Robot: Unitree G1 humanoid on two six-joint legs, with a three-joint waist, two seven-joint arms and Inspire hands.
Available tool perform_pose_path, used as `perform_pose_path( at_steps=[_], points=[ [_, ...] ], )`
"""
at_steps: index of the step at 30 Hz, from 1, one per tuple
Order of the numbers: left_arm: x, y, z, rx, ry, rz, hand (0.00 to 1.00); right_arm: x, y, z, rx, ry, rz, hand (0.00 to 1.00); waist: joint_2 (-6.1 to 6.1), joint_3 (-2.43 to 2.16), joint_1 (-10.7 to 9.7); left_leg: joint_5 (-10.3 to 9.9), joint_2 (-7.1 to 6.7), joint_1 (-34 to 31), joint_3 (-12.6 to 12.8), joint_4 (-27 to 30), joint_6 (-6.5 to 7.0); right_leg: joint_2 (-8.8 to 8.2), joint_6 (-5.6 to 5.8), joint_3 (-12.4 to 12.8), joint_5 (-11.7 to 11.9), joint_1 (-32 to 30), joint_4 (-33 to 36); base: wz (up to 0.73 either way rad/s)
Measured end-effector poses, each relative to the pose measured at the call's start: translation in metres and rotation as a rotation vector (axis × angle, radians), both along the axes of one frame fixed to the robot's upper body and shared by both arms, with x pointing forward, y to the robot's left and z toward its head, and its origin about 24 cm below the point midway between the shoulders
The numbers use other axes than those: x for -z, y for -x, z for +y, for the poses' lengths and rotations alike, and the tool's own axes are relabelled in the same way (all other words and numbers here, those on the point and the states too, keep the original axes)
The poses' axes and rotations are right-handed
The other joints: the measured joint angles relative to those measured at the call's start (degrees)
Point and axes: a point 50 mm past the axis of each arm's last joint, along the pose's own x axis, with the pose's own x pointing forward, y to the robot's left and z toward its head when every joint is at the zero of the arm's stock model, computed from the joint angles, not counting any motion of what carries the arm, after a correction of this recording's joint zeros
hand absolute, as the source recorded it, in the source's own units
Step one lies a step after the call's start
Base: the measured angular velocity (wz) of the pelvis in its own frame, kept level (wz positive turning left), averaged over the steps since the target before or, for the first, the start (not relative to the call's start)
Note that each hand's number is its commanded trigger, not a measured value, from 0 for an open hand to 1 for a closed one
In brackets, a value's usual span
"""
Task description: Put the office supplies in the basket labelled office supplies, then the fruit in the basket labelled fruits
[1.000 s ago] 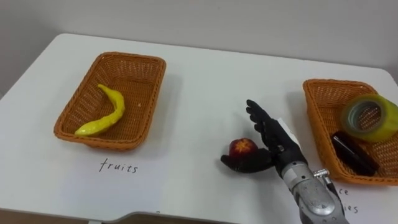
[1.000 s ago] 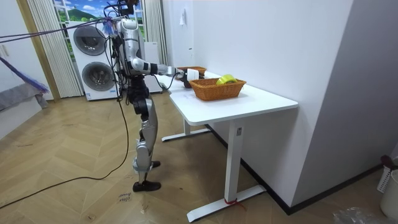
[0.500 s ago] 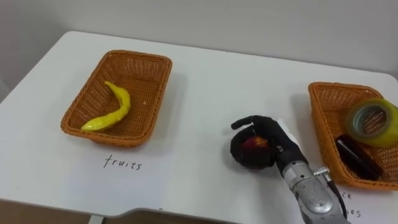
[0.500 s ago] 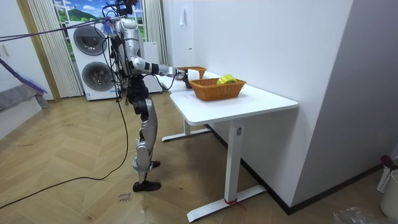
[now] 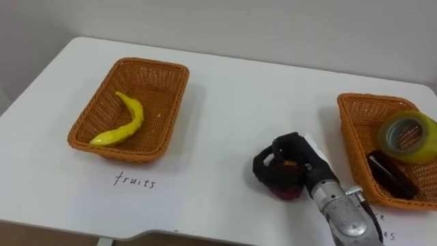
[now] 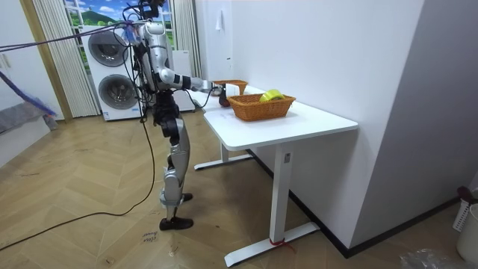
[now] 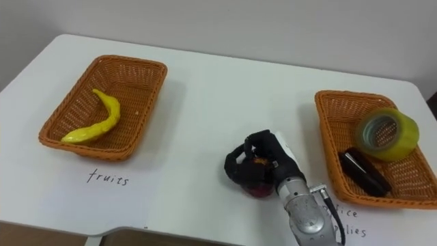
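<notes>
My right hand (image 5: 290,166) (image 7: 263,164) has its dark fingers curled round a small red fruit (image 5: 288,190) (image 7: 259,187) at the middle right of the white table. The fruit peeks out red under the fingers. A yellow banana (image 5: 121,121) (image 7: 92,117) lies in the left wicker basket (image 5: 158,130) (image 7: 134,130) marked "fruits". The right wicker basket (image 5: 353,137) (image 7: 330,140) holds a yellow-green tape roll (image 5: 410,136) (image 7: 389,134) and a dark oblong item (image 5: 388,171) (image 7: 364,171). In the room view I stand at the table's long side with the right hand (image 6: 221,93) stretched over it.
The table (image 5: 232,96) is white, with handwritten labels in front of each basket. Its front edge runs along the bottom of the view. In the room view, washing machines (image 6: 112,75) stand behind me and a white wall borders the table (image 6: 299,123).
My right hand's fingers went from stretched beside the red fruit to curled round it. The view shifted slightly as the camera moved.
</notes>
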Motion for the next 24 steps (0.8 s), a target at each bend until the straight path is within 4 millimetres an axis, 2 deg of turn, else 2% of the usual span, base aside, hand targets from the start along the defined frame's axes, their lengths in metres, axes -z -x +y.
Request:
perform_pose_path(
  at_steps=[13, 18, 24],
  points=[
    [-0.001, -0.004, 0.0, -0.006, 0.003, -0.021, 0.0, -0.004, -0.002, 0.002, 0.01, -0.021, -0.027, 1.0, 1.2, -0.16, 0.4, 0.0, -0.15, -0.5, -0.2, 0.0, 0.01, -0.1, 0.0, -0.6, 0.0, -0.3, 0.0, 0.01],
    [-0.002, -0.014, 0.0, 0.0, -0.004, -0.056, 0.0, -0.033, -0.019, 0.007, -0.009, -0.049, -0.149, 1.0, 1.35, -0.16, 0.7, 0.2, -0.16, -0.3, -0.2, -0.3, 0.03, -0.13, 0.0, -0.6, 0.0, -0.2, 0.0, 0.01],
    [-0.005, -0.033, 0.001, 0.026, -0.023, -0.109, 0.0, -0.088, -0.052, 0.015, -0.047, -0.078, -0.359, 1.0, 0.76, -0.05, 0.9, 0.4, -0.39, -0.4, -1.7, -0.4, -0.09, -0.07, 0.01, -1.6, 0.0, 0.2, 0.0, 0.12]
  ],
)
